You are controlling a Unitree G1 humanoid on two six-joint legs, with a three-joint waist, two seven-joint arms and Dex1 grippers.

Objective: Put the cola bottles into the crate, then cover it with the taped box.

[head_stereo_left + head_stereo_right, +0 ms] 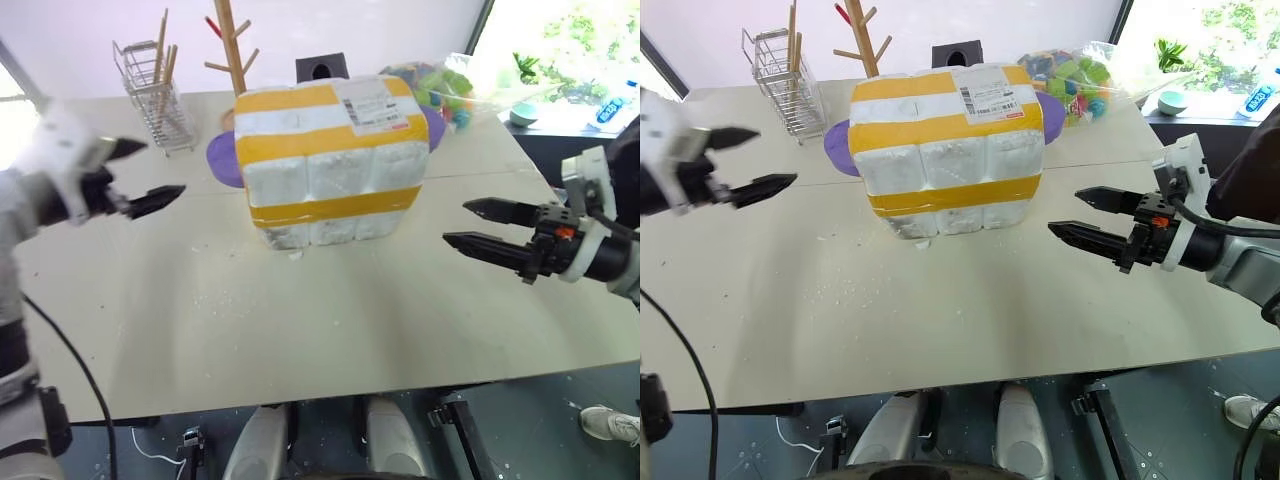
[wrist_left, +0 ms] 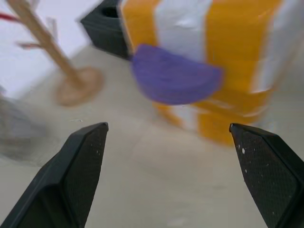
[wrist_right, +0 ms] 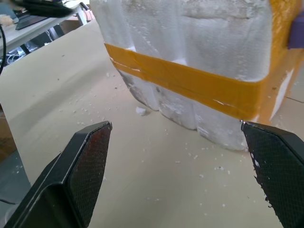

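Large deep white styrofoam box (image 1: 332,165) with wide yellow tape bands across top and around lower sides, white shipping label (image 1: 372,104) on top near its far right corner. Stands upright, mouth-down on the beige table (image 1: 300,320), roughly mid-table, slightly tilted/rotated. Sides moulded in rounded bottle-shaped lobes. Small foam crumbs on table just beside its near bottom edge.

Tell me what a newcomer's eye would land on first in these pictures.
First comes the taped box, a big white foam shell with wide yellow bands and a shipping label on top, standing mid-table. Next come the two black grippers: the left gripper and right gripper hang open on either side of it, touching nothing. Purple flaps stick out from both sides of the box, with a wooden peg tree behind it.
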